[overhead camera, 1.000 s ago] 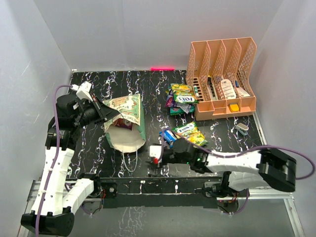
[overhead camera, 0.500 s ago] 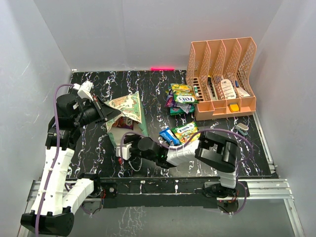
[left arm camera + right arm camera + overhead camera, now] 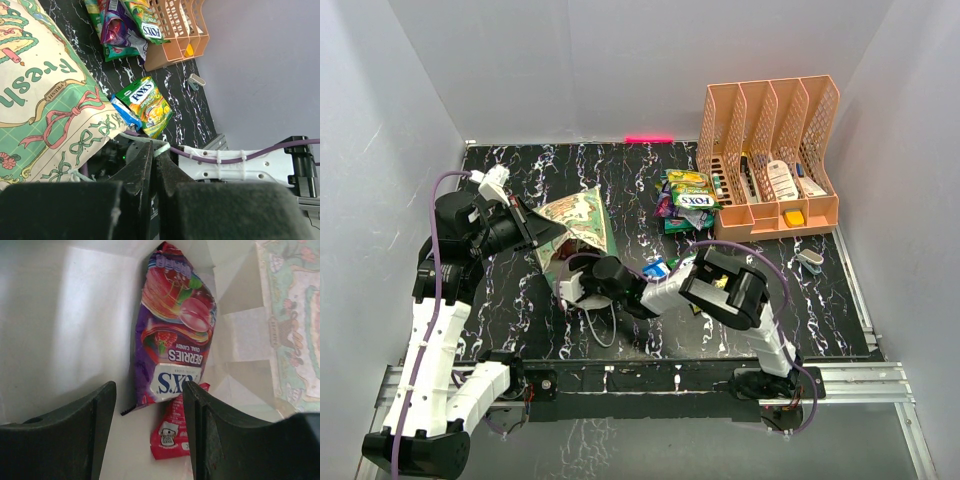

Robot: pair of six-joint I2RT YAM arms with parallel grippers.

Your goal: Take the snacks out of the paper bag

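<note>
The mint-green paper bag (image 3: 578, 215) lies at mid-left with its mouth toward the near edge. My left gripper (image 3: 535, 232) is shut on the bag's upper string handle and holds it up; in the left wrist view (image 3: 157, 149) the jaws pinch a pale green string beside the cream panel (image 3: 45, 95). My right gripper (image 3: 570, 283) is open inside the bag's mouth. In the right wrist view it (image 3: 150, 432) faces a purple FOX'S berries packet (image 3: 172, 330) lying over a pink packet (image 3: 177, 435) on the pale interior, both just ahead of the fingertips. Other snacks (image 3: 685, 198) lie outside.
A green FOX'S packet (image 3: 147, 102) and a blue packet (image 3: 125, 111) lie right of the bag, partly under my right arm. The peach organizer (image 3: 770, 165) stands at the back right. A small grey object (image 3: 810, 262) lies near it. A white string handle (image 3: 602, 325) trails on the table.
My right arm has swung left from the table's middle, and its gripper has gone into the bag's mouth. The left gripper has kept hold of the bag, whose top has tilted up slightly.
</note>
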